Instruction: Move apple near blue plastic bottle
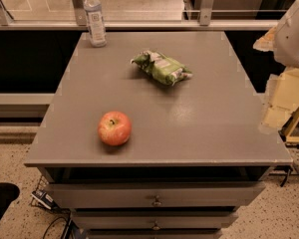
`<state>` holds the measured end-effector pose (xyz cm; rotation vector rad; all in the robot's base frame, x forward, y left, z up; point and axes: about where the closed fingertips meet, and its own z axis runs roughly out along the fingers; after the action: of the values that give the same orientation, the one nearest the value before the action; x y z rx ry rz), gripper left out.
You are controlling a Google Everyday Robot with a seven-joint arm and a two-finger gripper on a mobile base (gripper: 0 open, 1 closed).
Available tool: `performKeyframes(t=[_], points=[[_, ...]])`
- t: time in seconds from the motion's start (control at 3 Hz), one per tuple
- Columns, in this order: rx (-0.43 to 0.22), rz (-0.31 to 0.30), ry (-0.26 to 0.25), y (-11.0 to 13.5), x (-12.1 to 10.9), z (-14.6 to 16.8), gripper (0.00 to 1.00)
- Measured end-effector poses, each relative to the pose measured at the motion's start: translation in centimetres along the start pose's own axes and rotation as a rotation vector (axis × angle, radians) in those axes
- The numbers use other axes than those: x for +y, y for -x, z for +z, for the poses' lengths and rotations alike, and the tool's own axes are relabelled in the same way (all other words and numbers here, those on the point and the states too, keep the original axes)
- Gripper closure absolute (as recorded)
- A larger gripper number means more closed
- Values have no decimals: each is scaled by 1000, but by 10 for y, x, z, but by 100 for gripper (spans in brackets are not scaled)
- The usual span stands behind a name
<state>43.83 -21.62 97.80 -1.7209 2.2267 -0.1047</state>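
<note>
The red apple with yellowish patches sits on the grey table top, near the front left. The blue plastic bottle, clear with a white cap and label, stands upright at the far left corner. The two are far apart. My gripper is a pale yellowish shape under the white arm. It hangs at the right edge of the view, just beyond the table's right side and well away from the apple. It holds nothing that I can see.
A green and white snack bag lies in the far middle of the table, between bottle and gripper. Drawers are below the front edge. A rail and glass run behind the table. Cables lie on the floor at the lower left.
</note>
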Motion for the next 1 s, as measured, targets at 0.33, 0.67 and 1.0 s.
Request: performKeyframes(t=[0.33,0.67,1.0], points=[[-3,0,0,0,0,0,0],[-125,6,9,11,-2,10,0],[-332,32,16,27,-2,38,0]])
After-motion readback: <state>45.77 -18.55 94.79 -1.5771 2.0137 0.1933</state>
